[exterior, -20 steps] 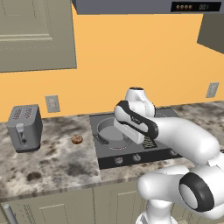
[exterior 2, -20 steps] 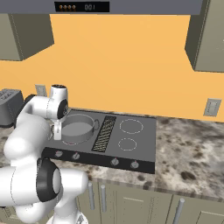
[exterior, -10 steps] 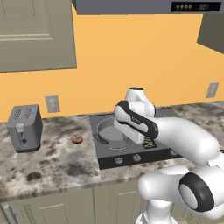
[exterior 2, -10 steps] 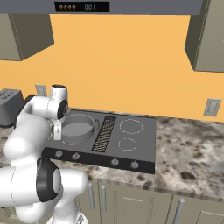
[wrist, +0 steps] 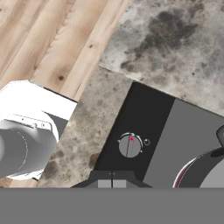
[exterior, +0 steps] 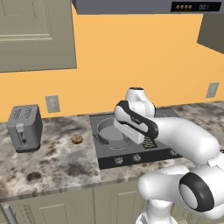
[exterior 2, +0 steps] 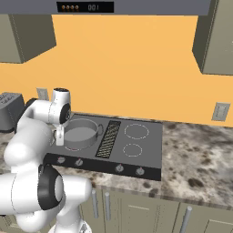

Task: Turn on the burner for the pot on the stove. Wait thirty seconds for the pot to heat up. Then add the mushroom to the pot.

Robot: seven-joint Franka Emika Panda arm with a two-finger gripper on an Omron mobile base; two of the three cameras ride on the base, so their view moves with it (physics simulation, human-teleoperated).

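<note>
1. One pot (exterior: 113,131) is my landmark: it sits on the stove (exterior 2: 145,152), on the zone at the toaster end, and a red glow shows around its base in the right base view, so the burner (exterior 2: 68,148) under it looks lit.
2. I see the gripper (wrist: 112,183) hanging just above the stove's front strip, on the near side of the pot; its jaws are closed tight with nothing between them.
3. Through the hand view, a round grey knob (wrist: 130,145) with a red mark at its rim lies just ahead of the fingertips, apart from them.
4. At the edge of that same view, the pot's rim and a red arc beneath it show close beside the knob.
5. The mushroom (exterior: 77,139) lies on the speckled table (exterior: 57,157), off the stove, between the pot and the toaster (exterior: 25,127), nearer the pot.
6. The pot's short dark handle (exterior: 100,140) points toward the mushroom's side.
7. Beyond the pot, across the ribbed grille strip (exterior 2: 108,138), two pale ring marks are bare.
8. I read the pot's inside as plain grey.
</note>
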